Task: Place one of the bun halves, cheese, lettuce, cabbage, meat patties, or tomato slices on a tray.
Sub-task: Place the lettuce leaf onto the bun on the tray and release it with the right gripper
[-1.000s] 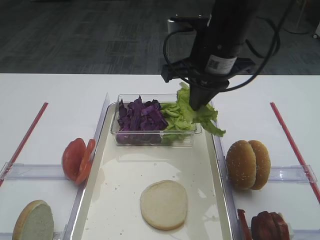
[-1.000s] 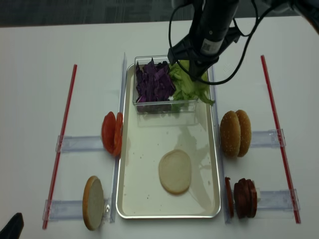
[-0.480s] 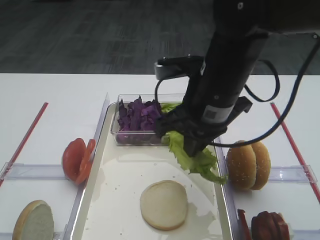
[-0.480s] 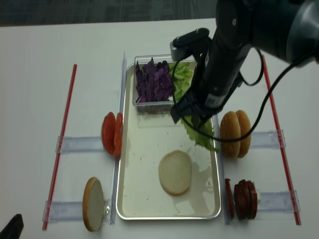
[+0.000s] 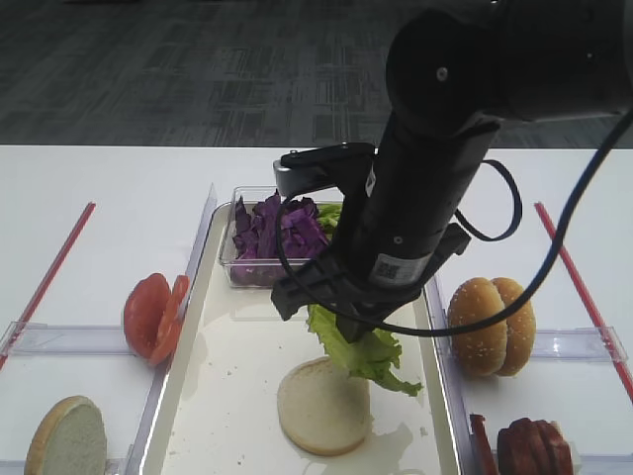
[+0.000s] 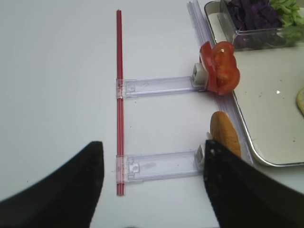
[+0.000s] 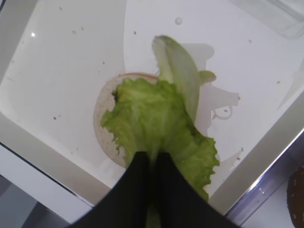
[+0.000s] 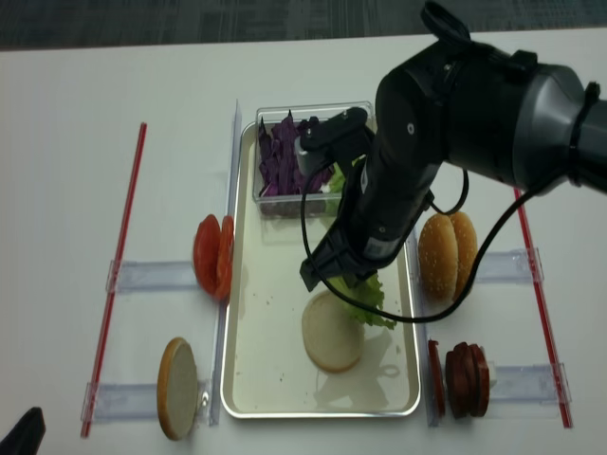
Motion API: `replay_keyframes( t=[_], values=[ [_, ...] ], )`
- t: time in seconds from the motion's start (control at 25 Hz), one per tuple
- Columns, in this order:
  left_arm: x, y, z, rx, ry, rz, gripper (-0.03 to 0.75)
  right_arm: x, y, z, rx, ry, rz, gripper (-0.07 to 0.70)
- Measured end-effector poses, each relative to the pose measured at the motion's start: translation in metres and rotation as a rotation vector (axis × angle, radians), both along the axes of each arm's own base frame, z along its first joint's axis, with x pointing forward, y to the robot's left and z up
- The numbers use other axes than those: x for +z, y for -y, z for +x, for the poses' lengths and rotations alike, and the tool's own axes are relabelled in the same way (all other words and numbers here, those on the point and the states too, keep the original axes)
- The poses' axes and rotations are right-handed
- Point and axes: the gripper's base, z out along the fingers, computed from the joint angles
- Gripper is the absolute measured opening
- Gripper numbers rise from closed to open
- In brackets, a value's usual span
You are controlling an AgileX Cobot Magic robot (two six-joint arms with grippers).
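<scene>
Your right gripper (image 7: 152,161) is clamping the lettuce (image 7: 159,128) by its stem, dangling it just above the bun half (image 5: 323,406) lying cut-face up on the tray (image 5: 213,396); the leaf is hanging off to the right, so releasing now is risking it draping toward the right rim; your left gripper (image 6: 152,183) is idling spread apart, far left.

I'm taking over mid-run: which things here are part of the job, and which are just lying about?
In play: right gripper holding lettuce; bun half beneath it; tray.

Lying about: cabbage, tomato slices, meat patties, standing buns, red strips.
</scene>
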Motion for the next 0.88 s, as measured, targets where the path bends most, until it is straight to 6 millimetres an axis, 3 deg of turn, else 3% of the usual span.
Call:
replay_keyframes(
  t=[0.24, 0.48, 0.88],
  values=[
    [0.000, 0.000, 0.000, 0.000, 0.000, 0.000, 0.433, -0.002, -0.001, 0.001, -0.001, 0.008, 0.004, 0.073],
    [0.000, 0.000, 0.000, 0.000, 0.000, 0.000, 0.433, -0.022, -0.017, -0.005, 0.043, -0.033, -0.028, 0.073],
    [0.000, 0.000, 0.000, 0.000, 0.000, 0.000, 0.433, -0.036, -0.024, -0.004, 0.058, -0.044, -0.031, 0.073]
  ],
)
